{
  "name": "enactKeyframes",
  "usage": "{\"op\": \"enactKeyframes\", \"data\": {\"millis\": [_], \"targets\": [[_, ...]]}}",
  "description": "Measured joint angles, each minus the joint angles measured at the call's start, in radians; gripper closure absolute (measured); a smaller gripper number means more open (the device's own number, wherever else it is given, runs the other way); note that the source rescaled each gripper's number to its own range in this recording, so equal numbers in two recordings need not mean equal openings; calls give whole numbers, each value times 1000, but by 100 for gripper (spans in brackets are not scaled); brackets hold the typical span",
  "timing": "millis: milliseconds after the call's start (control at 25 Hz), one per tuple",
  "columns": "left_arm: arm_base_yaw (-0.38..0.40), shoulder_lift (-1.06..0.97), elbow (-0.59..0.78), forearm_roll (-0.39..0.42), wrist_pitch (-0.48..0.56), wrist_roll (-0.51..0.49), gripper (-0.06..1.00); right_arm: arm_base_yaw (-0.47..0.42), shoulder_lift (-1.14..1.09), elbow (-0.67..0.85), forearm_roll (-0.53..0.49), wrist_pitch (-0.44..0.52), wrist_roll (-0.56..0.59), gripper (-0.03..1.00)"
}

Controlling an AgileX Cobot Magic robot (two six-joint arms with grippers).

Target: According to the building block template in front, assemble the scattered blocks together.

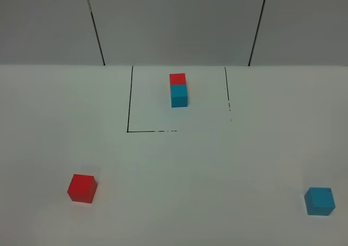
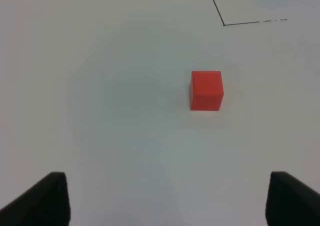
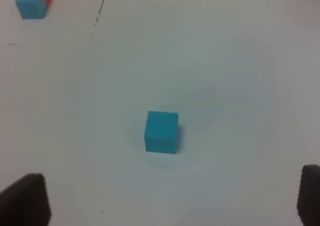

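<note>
Two loose cubes lie on a white tabletop (image 1: 217, 164), well apart from each other. The red cube (image 1: 82, 188) sits at the front left of the high view, and the cyan cube (image 1: 319, 201) sits at the front right, close to the edge of that view. Each rests flat on the tabletop and touches nothing else.

Farther back, near the middle, stands the template (image 1: 178, 90) — a red block and a cyan block joined together, with the red one on the far side and the cyan one toward the camera. It stands inside a thin black outline (image 1: 129, 104) drawn on the tabletop. That outline has a solid left line, a front line that breaks off partway, and a right line that fades into dots. The template is toward the back of this marked area, well apart from both loose cubes.

In the left wrist view, the left fingers (image 2: 45, 201) are spread wide, with only bare tabletop between them. The red cube lies out beyond their tips, untouched, and a corner of the outline shows farther off.

In the right wrist view, the right fingers (image 3: 27, 201) are also spread wide and hold nothing. The cyan cube lies out ahead of them, apart from both tips — the template shows small in the distance.

Behind the tabletop is a pale grey wall (image 1: 174, 23) with two dark seams.
</note>
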State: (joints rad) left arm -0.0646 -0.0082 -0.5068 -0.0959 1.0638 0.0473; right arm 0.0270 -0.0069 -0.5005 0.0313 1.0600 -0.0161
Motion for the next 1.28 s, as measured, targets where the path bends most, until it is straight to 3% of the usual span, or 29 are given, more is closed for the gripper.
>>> {"op": "enactKeyframes", "data": {"millis": [960,1120,1280], "targets": [[0,7,0,0,-4,-14,27,0,0,0,0,-1,0,-3],[0,114,-47,0,-20,-71,26,0,0,0,0,-1,0,-3],[0,385,-129,-1,-14,-72,25,0,0,0,0,-1,0,-3]]}}
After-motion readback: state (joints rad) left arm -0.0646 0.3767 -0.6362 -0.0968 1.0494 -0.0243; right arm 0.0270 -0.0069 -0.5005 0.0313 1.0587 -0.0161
